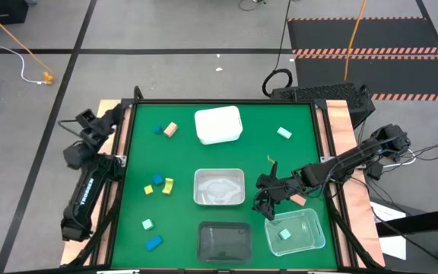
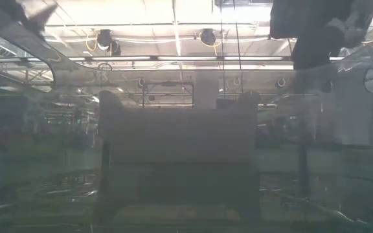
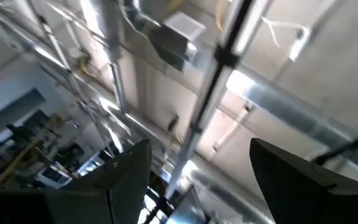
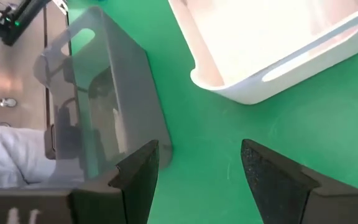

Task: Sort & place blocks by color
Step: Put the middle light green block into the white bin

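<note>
Green mat (image 1: 219,160) across the table, wood edging along both sides. White tub (image 1: 218,125) near the far edge; clear tub (image 1: 219,187) at centre, dark tub (image 1: 223,241) just in front. Another clear tub (image 1: 295,232) at the near right. Black cables on the grey floor beyond.

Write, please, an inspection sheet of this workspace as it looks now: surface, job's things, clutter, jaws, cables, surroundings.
Surface: green mat inside a wooden frame.
Job's things: the blocks lie scattered; blue block and tan block at the far left, yellow blocks at the left, mint block at the far right, one mint block inside the clear tub.
Clutter: white tub, middle tub, dark tub.
Jaws: left gripper open, moving off the mat; right gripper open, empty, above the mat.
Cables: orange cable on the floor.
Surroundings: grey floor; no person seen.
</note>
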